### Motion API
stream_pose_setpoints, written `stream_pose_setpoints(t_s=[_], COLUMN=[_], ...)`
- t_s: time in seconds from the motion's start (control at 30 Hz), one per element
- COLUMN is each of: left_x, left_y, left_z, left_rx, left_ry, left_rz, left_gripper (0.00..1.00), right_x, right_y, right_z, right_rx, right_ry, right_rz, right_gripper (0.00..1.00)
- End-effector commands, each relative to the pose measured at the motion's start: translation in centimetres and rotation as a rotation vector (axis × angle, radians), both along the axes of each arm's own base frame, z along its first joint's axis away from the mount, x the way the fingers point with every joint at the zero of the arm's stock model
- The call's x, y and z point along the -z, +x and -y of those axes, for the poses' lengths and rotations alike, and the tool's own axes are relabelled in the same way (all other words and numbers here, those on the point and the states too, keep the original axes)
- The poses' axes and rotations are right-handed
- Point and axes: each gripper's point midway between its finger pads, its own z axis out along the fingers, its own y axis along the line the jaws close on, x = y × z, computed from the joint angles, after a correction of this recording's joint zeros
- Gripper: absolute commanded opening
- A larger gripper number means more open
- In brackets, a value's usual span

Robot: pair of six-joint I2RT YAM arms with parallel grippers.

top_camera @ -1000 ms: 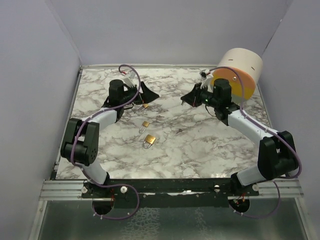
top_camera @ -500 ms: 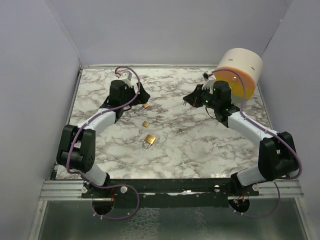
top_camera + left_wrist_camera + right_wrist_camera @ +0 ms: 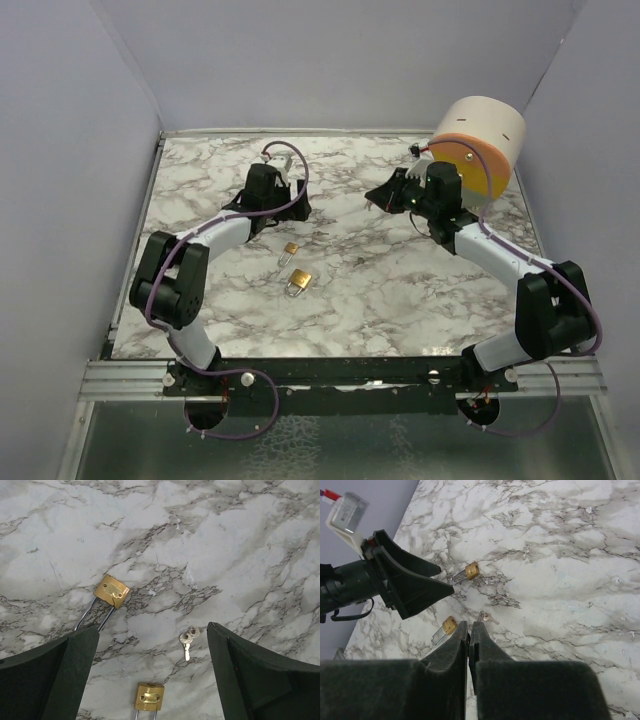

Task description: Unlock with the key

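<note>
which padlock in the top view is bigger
The near padlock, lower in that view; its brass body is clearly wider than that of the far padlock.

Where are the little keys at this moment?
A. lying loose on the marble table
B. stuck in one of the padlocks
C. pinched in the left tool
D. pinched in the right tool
A: the keys lie flat on the marble table, touching nothing else, under the open left tool.
</note>
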Motion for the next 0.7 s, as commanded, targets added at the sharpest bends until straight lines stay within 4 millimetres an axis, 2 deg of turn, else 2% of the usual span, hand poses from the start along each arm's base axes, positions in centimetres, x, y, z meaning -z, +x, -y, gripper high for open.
stream_pose_setpoints(t_s=[0.0, 0.3, 0.67], left_x=[2.0, 4.7, 6.8], left_y=[0.7, 2.4, 3.1], left_z=[-1.3, -2.7, -2.0], left_rx=[-0.027, -0.032, 0.129], left_ry=[0.102, 0.238, 0.29], left_rz=[-0.023, -0.025, -0.036], left_gripper=[0.92, 0.93, 0.92], right_x=[0.4, 0.7, 0.7], right_y=[0.3, -0.1, -0.3], right_z=[0.1, 0.2, 0.1], right_rx=[0.023, 0.012, -0.008], right_ry=[0.014, 0.006, 0.004], right_rz=[-0.01, -0.009, -0.004], right_gripper=[0.01, 0.01, 0.01])
